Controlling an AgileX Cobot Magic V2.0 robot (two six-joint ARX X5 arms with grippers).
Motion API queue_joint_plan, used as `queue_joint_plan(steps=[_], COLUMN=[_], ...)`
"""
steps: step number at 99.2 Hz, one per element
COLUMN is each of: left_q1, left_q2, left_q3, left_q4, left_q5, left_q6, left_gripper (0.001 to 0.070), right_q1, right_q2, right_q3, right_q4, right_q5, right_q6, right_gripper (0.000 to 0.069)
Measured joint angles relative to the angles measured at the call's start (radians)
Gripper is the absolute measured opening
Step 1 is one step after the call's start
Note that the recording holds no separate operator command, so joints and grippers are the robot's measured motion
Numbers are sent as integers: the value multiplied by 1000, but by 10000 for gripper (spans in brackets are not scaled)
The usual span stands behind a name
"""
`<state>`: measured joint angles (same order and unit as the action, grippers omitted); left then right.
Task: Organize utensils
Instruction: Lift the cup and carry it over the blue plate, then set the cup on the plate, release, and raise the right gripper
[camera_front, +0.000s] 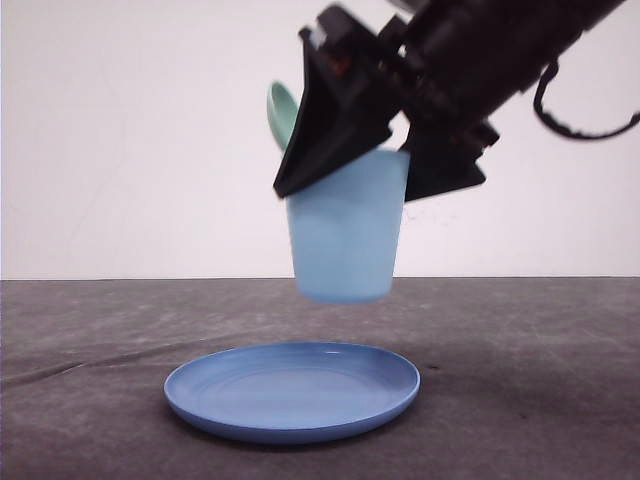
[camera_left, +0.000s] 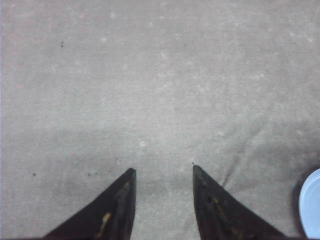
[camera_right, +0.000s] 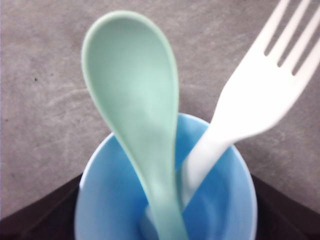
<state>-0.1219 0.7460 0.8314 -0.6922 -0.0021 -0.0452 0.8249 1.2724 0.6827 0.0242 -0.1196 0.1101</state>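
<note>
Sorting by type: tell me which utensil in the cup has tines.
The white plastic fork. Its head ends in tines; the mint-green spoon beside it has a smooth oval bowl.

Mint-green spoon (camera_right: 137, 120), white fork (camera_right: 260, 95) — handles down, inside cup (camera_right: 220, 210)

Fork (camera_right: 260, 95) tines cropped; spoon (camera_front: 283, 112) mostly behind right claw (camera_front: 370, 170).

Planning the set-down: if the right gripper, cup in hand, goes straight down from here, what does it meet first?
Probably the blue plate: the cup, held by the right gripper, hangs over it, though depth is uncertain from the front view.
</note>
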Motion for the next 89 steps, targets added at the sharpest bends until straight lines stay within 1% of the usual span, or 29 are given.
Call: queue_joint_plan(steps=[34,55,75,78,81,89], left_q1=[0,0,0,0,0,0], left_q2=[0,0,0,0,0,0], left_q3=[0,0,0,0,0,0], left_q4=[1,1,1,1,1,1], left_q5=[0,0,0,0,0,0], left_q6=[0,0,0,0,0,0], left_gripper=[199,199,199,199,199,199], right_q1=[30,43,43,43,43,44], right_q2=[155,229,231,231,232,233], right_q3=[-1,-2,-1,-1,-1,-1], right_q4=[138,171,177,176,176,174], right_q5=[-10,-11,-11,-12,-13,-18], right_q6=[0,0,0,0,0,2], right_gripper=[505,505,506,516,540,638])
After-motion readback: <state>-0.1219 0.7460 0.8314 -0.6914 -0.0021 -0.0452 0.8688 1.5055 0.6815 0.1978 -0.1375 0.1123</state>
